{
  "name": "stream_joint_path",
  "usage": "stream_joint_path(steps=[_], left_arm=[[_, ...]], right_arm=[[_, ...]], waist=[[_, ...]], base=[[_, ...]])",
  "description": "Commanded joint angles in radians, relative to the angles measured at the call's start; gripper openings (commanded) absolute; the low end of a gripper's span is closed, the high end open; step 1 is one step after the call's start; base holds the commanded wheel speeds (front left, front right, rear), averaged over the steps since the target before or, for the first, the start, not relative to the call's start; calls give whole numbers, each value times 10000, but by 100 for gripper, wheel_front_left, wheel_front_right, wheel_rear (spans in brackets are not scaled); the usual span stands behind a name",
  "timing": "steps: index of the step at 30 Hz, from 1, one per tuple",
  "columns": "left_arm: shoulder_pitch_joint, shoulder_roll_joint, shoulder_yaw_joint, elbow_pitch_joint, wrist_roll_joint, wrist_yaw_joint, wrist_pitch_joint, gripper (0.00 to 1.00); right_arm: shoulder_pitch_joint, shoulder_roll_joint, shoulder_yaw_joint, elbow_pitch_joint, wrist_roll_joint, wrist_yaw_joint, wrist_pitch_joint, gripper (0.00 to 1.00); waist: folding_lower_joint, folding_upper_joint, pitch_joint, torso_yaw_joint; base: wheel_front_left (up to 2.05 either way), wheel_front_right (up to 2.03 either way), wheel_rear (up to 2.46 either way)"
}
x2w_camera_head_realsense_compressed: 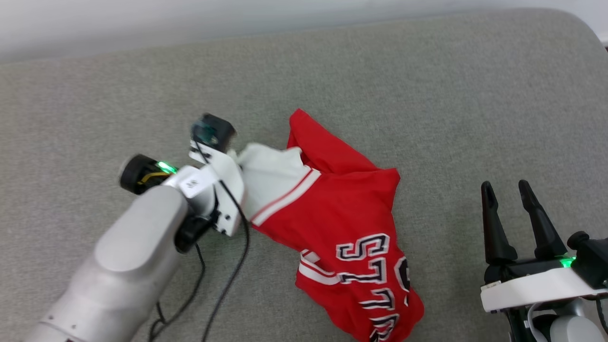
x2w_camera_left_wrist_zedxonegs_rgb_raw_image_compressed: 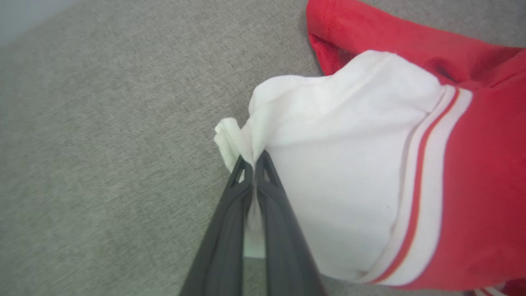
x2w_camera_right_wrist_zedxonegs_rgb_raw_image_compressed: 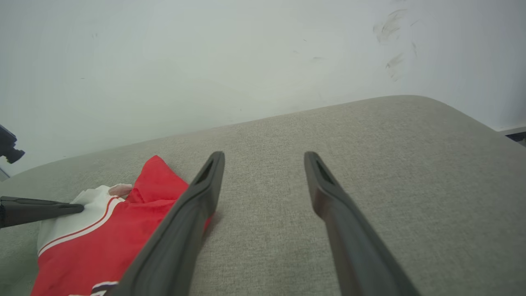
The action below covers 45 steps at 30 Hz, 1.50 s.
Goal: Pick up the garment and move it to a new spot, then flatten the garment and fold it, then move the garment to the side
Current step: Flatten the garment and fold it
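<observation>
The crumpled garment lay mid-way on the grey surface, its white panel pinched in the closed left gripper, the right gripper wide and empty nearby, so moving, flattening and folding were all yet to do.

Garment: black block letters with white outlines, lying sideways in the head view. "S", "T", "T" are legible. Further letters are cut off by folds and the frame edge.

Rounded pale-grey forearm, black cables, green light — right tool: two tapered dark fingers.
</observation>
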Motion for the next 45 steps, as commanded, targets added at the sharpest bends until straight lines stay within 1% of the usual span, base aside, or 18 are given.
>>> stream_joint_path(steps=[1, 4, 7, 10, 12, 15, 17, 18, 21, 24, 27, 31, 32, 33, 34, 37, 41, 45], left_arm=[[47, 281, 268, -409, 38, 143, -495, 0], [329, 702, 548, -1180, 29, 317, -1018, 0], [886, 1229, 870, -2139, -166, 575, -1152, 0], [1836, 1845, 1255, -3262, -347, 1136, -1274, 0], [2645, 2214, 1577, -3947, -528, 1592, -1393, 0], [4017, 2621, 2088, -4701, -1000, 2298, -1526, 0], [4977, 2775, 2494, -4902, -1358, 2758, -1720, 0], [4977, 2775, 2494, -4902, -1358, 2758, -1720, 0], [6354, 2715, 3091, -4960, -2026, 3276, -2150, 0], [7504, 2462, 3570, -4750, -2615, 3584, -2619, 0], [8201, 2164, 3774, -4364, -2954, 3573, -3086, 0], [8412, 1677, 3595, -3944, -3029, 3254, -3571, 0], [8336, 1571, 3590, -3895, -3017, 3183, -3744, 27], [8234, 1509, 3576, -3845, -2944, 3130, -3911, 85], [8143, 1486, 3553, -3810, -2860, 3027, -4080, 100], [7865, 1344, 3450, -3813, -2512, 2870, -4705, 100], [7480, 1313, 3390, -3999, -1903, 2717, -5715, 100], [7185, 1245, 3225, -4425, -1331, 2537, -6550, 100]], right_arm=[[111, 15, -51, 21, 8, -5, 41, 100], [248, 13, -159, -1, -35, -3, 127, 100], [408, 15, -233, -53, -75, -3, 238, 100], [600, 14, -304, -123, -93, -3, 350, 100], [701, 14, -334, -171, -98, -5, 422, 100], [844, 14, -370, -246, -98, -3, 532, 100], [905, 14, -359, -274, -99, -3, 603, 100], [905, 14, -359, -274, -99, -3, 603, 100], [1005, 14, -366, -321, -95, -3, 682, 100], [1136, 14, -402, -348, -108, -5, 783, 100], [1243, 12, -435, -384, -125, -3, 919, 100], [1345, 12, -502, -460, -186, -3, 1073, 100], [1371, 12, -519, -486, -205, -3, 1114, 100], [1398, 14, -526, -519, -245, -3, 1151, 100], [1419, 14, -549, -543, -262, -3, 1206, 100], [1438, 12, -589, -632, -278, -3, 1315, 100], [1527, 14, -545, -622, -151, -3, 1593, 100], [1609, 12, -514, -360, 43, -3, 2415, 100]], waist=[[-1, 0, -342, 234], [-1, 0, -669, 451], [-1, 0, -999, 656], [-1, 0, -1262, 833], [-1, 0, -1393, 947], [-1, 0, -1538, 1107], [-1, 0, -1629, 1191], [-1, 0, -1629, 1191], [-1, 0, -1756, 1292], [-1, 0, -1895, 1396], [-1, 0, -2028, 1478], [-1, 0, -2208, 1569], [-1, 0, -2246, 1588], [-1, 0, -2278, 1603], [-1, 0, -2311, 1614], [-1, 0, -2379, 1636], [-1, 0, -2449, 1649], [-1, 0, -2464, 1682]], base=[[0, 0, 0], [0, 0, 0], [0, 0, 0], [0, 0, 0], [0, 0, 0], [0, 0, 0], [0, 0, 0], [0, 0, 0], [0, 0, 0], [0, 0, 0], [0, 0, 0], [0, 0, 0], [0, 0, 0], [0, 0, 0], [0, 0, 0], [0, 0, 0], [0, 0, 0], [0, 0, 0]])
